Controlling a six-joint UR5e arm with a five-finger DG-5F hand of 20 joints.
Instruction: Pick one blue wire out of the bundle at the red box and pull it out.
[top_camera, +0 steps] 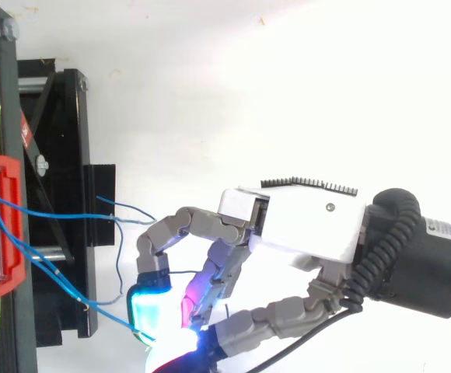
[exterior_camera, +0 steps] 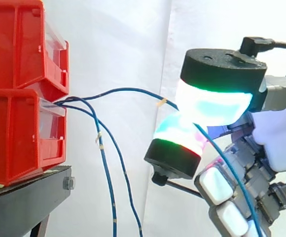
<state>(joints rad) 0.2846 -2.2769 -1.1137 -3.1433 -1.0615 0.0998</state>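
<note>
Two stacked red boxes [exterior_camera: 19, 133] stand on a black stand at the left; from above the red box [top_camera: 15, 179] sits at the left edge. A bundle of thin blue wires comes out of the gap between them. One blue wire [exterior_camera: 128, 90] arcs right, fairly taut, and runs in between two glowing fingertips [exterior_camera: 212, 103] of my hand [exterior_camera: 276, 138], then trails down past the lower fingers. In the top view my hand [top_camera: 303, 225] is curled, and its glowing pads [top_camera: 152, 311] pinch that wire [top_camera: 78, 291] well clear of the box.
Two other blue wires [exterior_camera: 106, 163] with small yellow tape marks hang slack from the same gap down past the black stand [exterior_camera: 29, 197]. In the top view the stand's frame [top_camera: 70, 155] juts right of the box. A white curtain hangs behind.
</note>
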